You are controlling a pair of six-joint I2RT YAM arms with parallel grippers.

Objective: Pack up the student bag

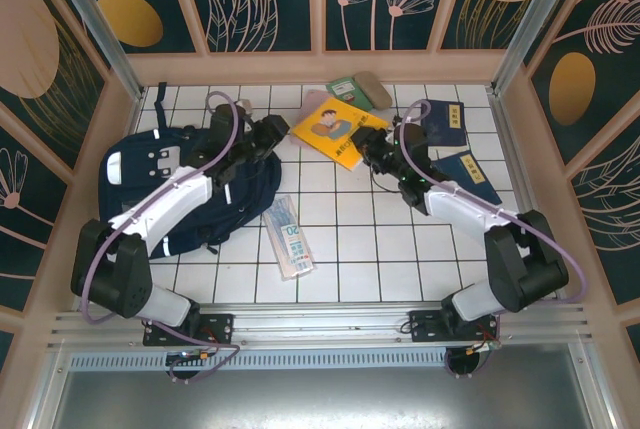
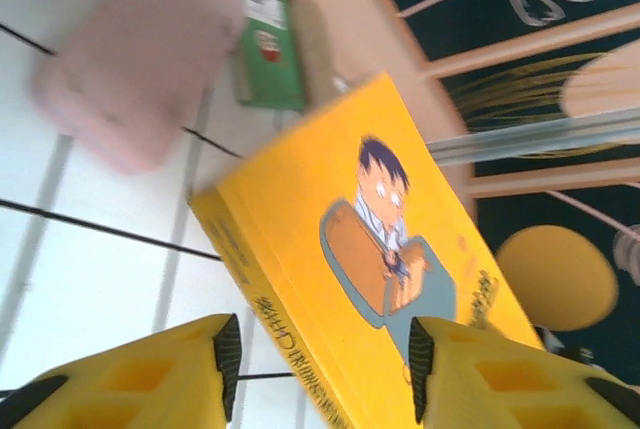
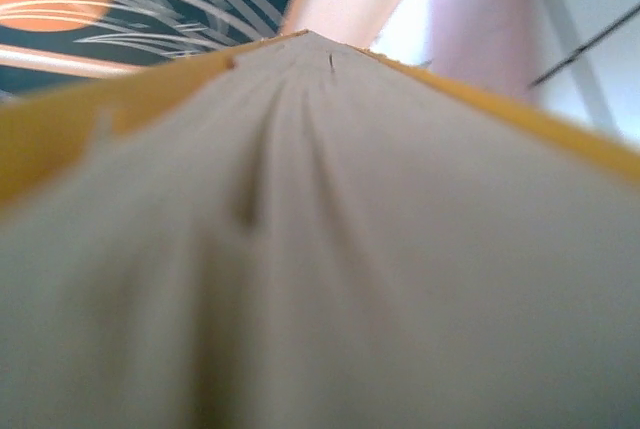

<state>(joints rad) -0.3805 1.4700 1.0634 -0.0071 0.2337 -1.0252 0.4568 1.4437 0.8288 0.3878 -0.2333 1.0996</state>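
Note:
The student bag (image 1: 178, 189), a large navy backpack, lies at the left of the tiled table. A yellow book (image 1: 333, 129) with a cartoon figure on its cover is held up by my right gripper at the middle back. In the left wrist view the yellow book (image 2: 370, 249) looks tilted. My left gripper (image 1: 283, 132) hangs over the bag's right edge, just left of the book. Its yellow fingers (image 2: 225, 349) stand open, and the left gripper (image 2: 322, 369) holds nothing. My right gripper (image 1: 366, 146) is at the book's right edge. The page edge (image 3: 320, 249) lies so close that it hides that gripper's fingers.
A green book (image 1: 349, 91) and a beige oblong case (image 1: 376, 88) lie at the back. Two navy books (image 1: 443, 123) (image 1: 470, 177) lie on the right. A clear flat pouch (image 1: 290, 237) lies in front of the bag. A pink blurred object (image 2: 140, 59) lies beside the green book (image 2: 265, 34).

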